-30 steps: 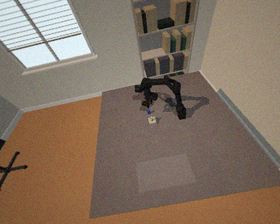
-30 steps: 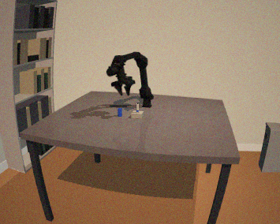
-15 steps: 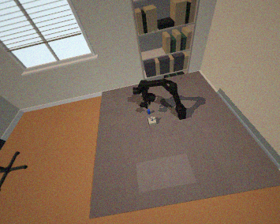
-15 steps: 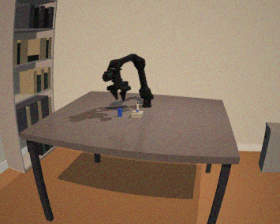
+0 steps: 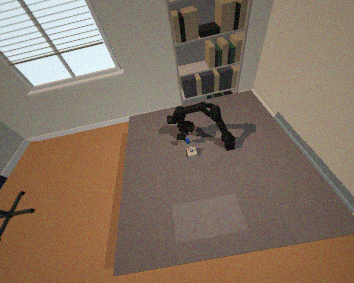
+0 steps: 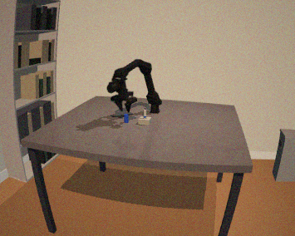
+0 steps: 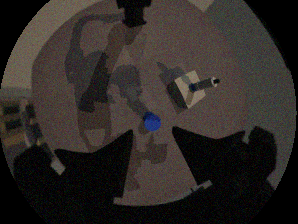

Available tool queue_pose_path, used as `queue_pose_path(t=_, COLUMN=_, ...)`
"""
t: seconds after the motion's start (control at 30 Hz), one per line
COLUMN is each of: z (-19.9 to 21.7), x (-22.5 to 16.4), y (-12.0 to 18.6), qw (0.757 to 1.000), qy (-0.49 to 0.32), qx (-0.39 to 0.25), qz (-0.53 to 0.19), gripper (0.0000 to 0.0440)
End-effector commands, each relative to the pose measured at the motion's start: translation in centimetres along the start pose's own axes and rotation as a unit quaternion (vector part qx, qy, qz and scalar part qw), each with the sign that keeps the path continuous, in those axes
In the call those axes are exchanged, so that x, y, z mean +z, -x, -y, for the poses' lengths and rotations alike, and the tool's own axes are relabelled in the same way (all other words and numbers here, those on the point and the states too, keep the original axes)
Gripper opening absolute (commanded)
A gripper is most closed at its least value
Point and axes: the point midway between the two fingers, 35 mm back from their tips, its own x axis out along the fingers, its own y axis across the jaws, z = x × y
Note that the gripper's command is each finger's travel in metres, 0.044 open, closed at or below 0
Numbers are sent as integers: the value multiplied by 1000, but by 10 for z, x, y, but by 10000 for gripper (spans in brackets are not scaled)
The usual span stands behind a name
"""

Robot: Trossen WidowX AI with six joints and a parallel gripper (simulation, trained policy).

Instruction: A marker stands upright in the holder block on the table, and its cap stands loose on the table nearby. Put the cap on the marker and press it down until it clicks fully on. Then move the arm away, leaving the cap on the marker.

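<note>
The blue cap (image 5: 187,141) (image 6: 126,118) (image 7: 152,121) stands upright and loose on the table. The marker (image 6: 145,111) (image 7: 205,83) stands upright in the whitish holder block (image 5: 192,153) (image 6: 144,121) (image 7: 187,101), a short way to the cap's right in the exterior view. My gripper (image 6: 125,110) (image 7: 153,131) is open and empty, pointing down above and slightly behind the cap. In the wrist view the cap shows just beyond the gap between the fingertips, and its lower part is hidden beneath its round top.
The grey table top (image 5: 153,199) (image 6: 189,137) bears a paler rectangle (image 5: 209,219) far in front of the holder block. The arm's base (image 5: 229,141) (image 6: 155,109) stands behind and right of the block in the exterior view. A bookshelf (image 6: 36,66) stands beyond the table.
</note>
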Motion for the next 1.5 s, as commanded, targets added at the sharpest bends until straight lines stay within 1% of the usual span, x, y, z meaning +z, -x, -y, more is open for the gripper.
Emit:
queue_pose_path(t=0.0, z=0, x=1, y=-16, qw=1000, qy=16, qx=8, qz=14, gripper=275)
queue_pose_path(t=0.17, z=2, x=2, y=-33, qw=999, qy=37, qx=12, qz=24, gripper=264)
queue_pose_path(t=0.4, z=2, x=3, y=-50, qw=998, qy=43, qx=22, qz=30, gripper=249)
queue_pose_path(t=0.5, z=2, x=4, y=-53, qw=998, qy=46, qx=27, qz=28, gripper=227)
queue_pose_path(t=0.57, z=2, x=4, y=-53, qw=998, qy=48, qx=31, qz=23, gripper=194)
queue_pose_path(t=0.73, z=3, x=5, y=-45, qw=998, qy=52, qx=37, qz=11, gripper=62)
queue_pose_path(t=0.77, z=4, x=4, y=-42, qw=998, qy=53, qx=37, qz=6, gripper=55)
queue_pose_path(t=1.17, z=20, x=2, y=-2, qw=995, qy=76, qx=42, qz=-41, gripper=26)
queue_pose_path(t=1.47, z=48, x=15, y=25, qw=993, qy=101, qx=34, qz=-54, gripper=16)
